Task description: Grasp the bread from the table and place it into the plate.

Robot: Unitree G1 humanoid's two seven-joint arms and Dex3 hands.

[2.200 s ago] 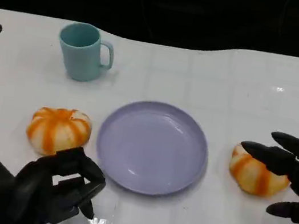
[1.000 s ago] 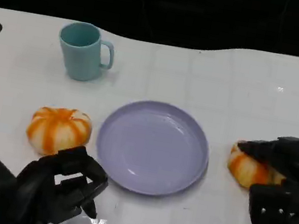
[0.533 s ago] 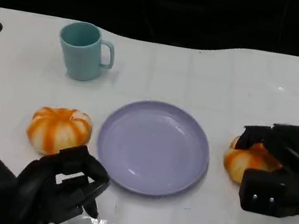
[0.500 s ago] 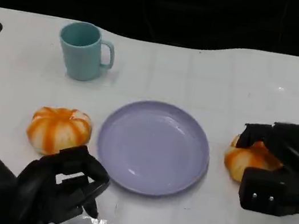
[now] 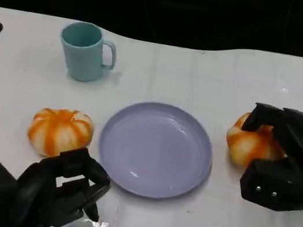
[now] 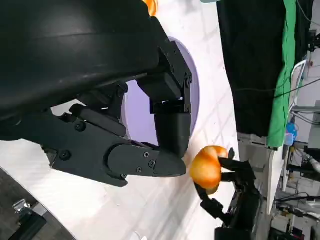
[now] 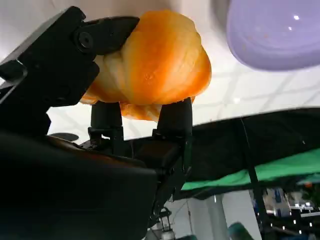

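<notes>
Head view: the right hand (image 5: 287,161) grips the bread (image 5: 247,143), fingers curled over its top and far side, just right of the plate (image 5: 155,149) and not over it. Its long axis runs roughly left to right, the bare end pointing at the plate. Right wrist view shows fingers (image 7: 107,30) clamped around the orange-striped bread (image 7: 155,65). The left hand (image 5: 58,191) sits low at the near edge, fingers curled in on nothing. Another bun (image 5: 60,131) lies left of the plate; a mug (image 5: 85,52) stands behind it.
</notes>
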